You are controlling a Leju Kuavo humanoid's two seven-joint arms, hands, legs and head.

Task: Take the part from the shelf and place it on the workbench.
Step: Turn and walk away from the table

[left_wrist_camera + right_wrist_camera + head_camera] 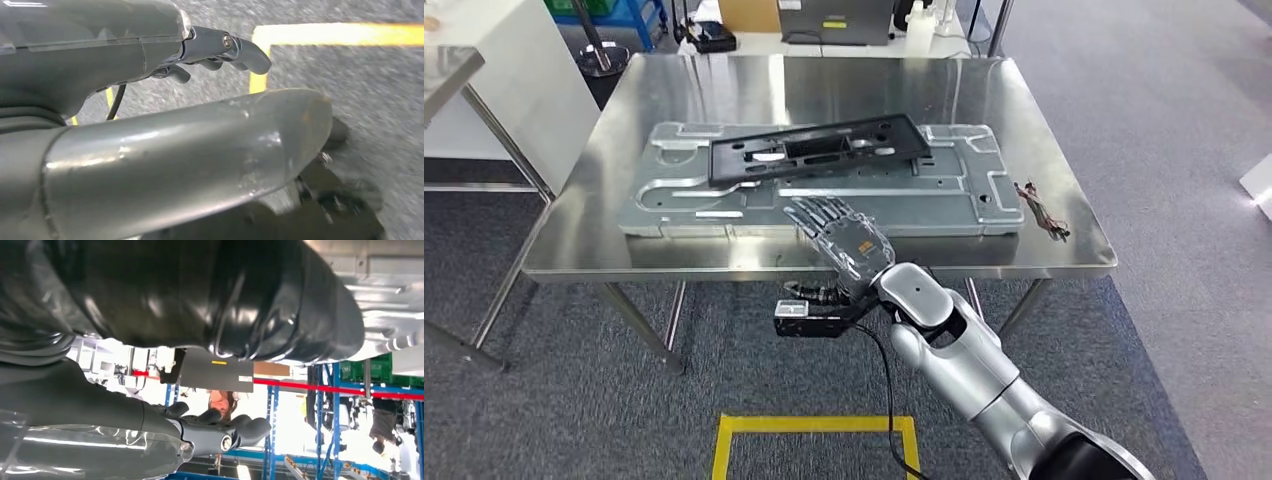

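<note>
1. Head view: my right hand (pixel 842 240) hovers over the near edge of the table (pixel 1064 245), fingers spread and holding nothing. The black part (pixel 819 147) lies on the grey plate (pixel 944 195), just beyond my fingertips and a little to my left, apart from them. Its long axis runs side to side across the table, slightly tilted. It is already off the shelf and resting on the table, so I judge the placing all but done, and my right hand is the one beside it.

2. Left wrist view: my left hand (pixel 220 52) hangs over grey carpet with a yellow floor line (pixel 340 34). The fingers are loosely curled with nothing in them.

3. Right wrist view: my right hand's fingers (pixel 235 430) hold nothing, and the plate's metal (pixel 385 315) shows past the thumb.
</note>
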